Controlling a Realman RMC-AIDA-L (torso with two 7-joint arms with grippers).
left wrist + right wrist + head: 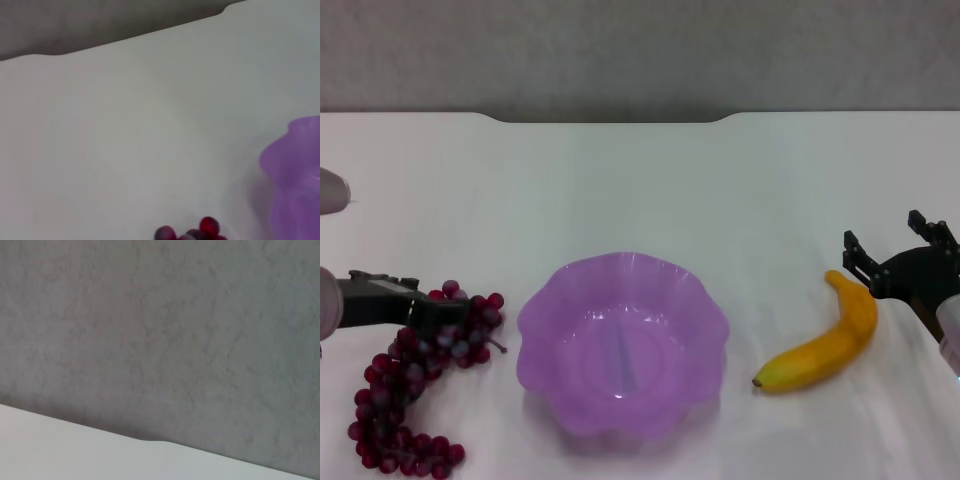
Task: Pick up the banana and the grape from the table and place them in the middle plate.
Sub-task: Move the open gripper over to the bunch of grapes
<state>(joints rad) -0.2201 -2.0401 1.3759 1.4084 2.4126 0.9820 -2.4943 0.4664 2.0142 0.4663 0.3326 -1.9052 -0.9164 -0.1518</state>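
On the table (pixel 650 190) you have one empty plate (pixel 623 345) between one grape bunch (pixel 415 385), which your left gripper (pixel 445 312) hovers above, fingers unclear, and one banana (pixel 823 347) beside your wide-open right gripper (pixel 898 248).

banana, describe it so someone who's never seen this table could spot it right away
On the white table, start at the wavy purple middle plate in the centre and go toward the robot's right. The banana lies flat there, its upper end by the black right hand. It is the only yellow, curved thing; the grape is dark red.
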